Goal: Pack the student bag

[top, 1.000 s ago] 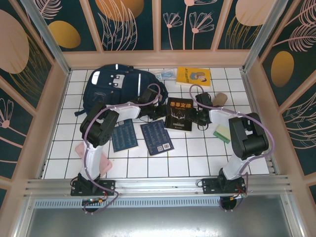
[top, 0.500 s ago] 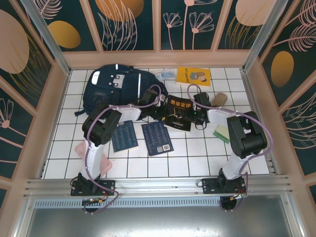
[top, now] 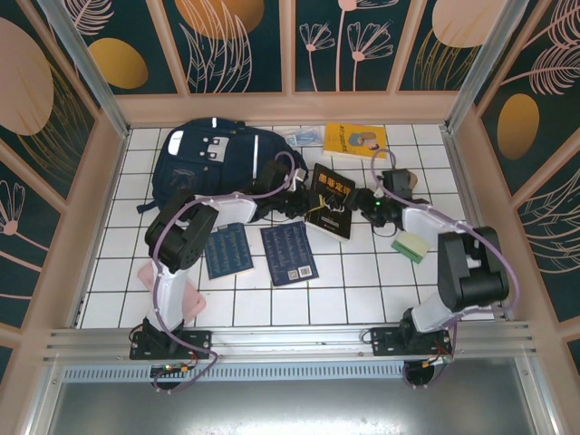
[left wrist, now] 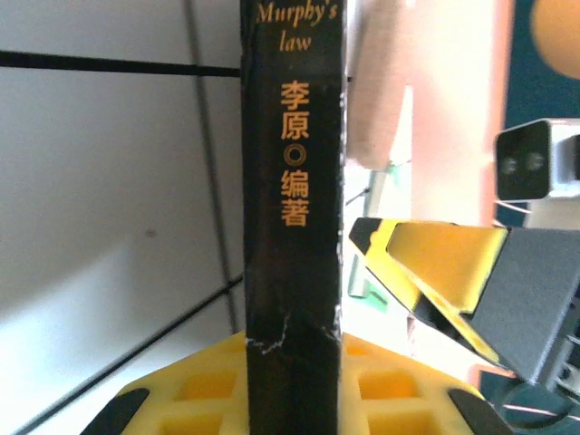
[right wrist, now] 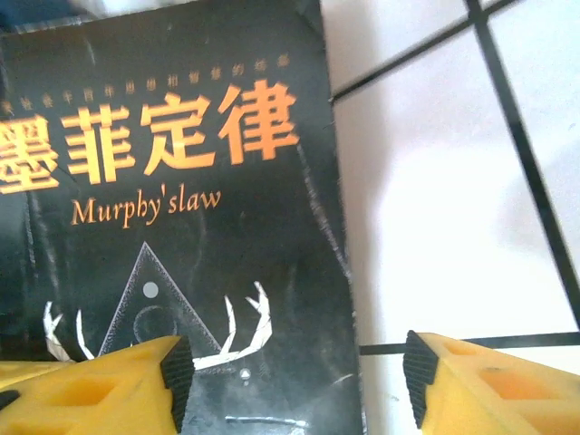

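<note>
A book (top: 331, 201) is being picked up for packing into the bag (top: 210, 163), which lies on the far left of the tabletop (top: 362, 281), just left of the book. The book is tipped up off the tiles between the two pincers.

The left pincer (top: 301, 201) is judged to be pinched on the book's left edge: in its wrist view the spine stands upright against the yellow fingers (left wrist: 208, 399). The grip itself is not plainly shown.

The right pincer (right wrist: 294, 362) is spread wide. One finger is seen over the black cover and the other over bare tile, with nothing held.

For the next move, the book would have to be carried left and slid into the bag's opening. That opening cannot be made out, so the bag may first have to be held open.
</note>
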`<move>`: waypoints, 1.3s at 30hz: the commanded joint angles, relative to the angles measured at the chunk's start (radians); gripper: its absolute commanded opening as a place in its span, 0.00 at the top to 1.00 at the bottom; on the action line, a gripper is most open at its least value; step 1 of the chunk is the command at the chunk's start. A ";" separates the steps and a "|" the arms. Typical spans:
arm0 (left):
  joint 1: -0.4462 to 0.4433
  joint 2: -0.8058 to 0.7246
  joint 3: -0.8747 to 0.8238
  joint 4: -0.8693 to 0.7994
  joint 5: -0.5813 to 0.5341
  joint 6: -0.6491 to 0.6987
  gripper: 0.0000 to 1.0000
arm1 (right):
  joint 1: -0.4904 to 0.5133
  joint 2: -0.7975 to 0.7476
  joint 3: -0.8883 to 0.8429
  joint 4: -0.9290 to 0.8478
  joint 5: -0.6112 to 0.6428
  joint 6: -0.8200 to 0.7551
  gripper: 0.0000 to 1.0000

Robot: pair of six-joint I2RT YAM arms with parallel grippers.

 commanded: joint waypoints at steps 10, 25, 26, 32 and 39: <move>0.044 -0.166 -0.063 0.495 0.160 -0.268 1.00 | -0.121 -0.104 -0.146 0.539 -0.519 0.322 0.21; 0.044 -0.177 -0.089 0.726 0.205 -0.431 1.00 | -0.098 -0.033 -0.128 0.971 -0.705 0.609 0.11; 0.044 -0.175 -0.090 0.760 0.209 -0.452 1.00 | -0.095 -0.028 -0.121 0.978 -0.711 0.615 0.11; 0.054 -0.176 -0.080 0.669 0.223 -0.384 1.00 | -0.096 -0.038 -0.101 0.988 -0.728 0.639 0.27; 0.074 -0.195 -0.084 0.464 0.231 -0.223 1.00 | -0.106 -0.099 -0.037 0.688 -0.734 0.443 0.54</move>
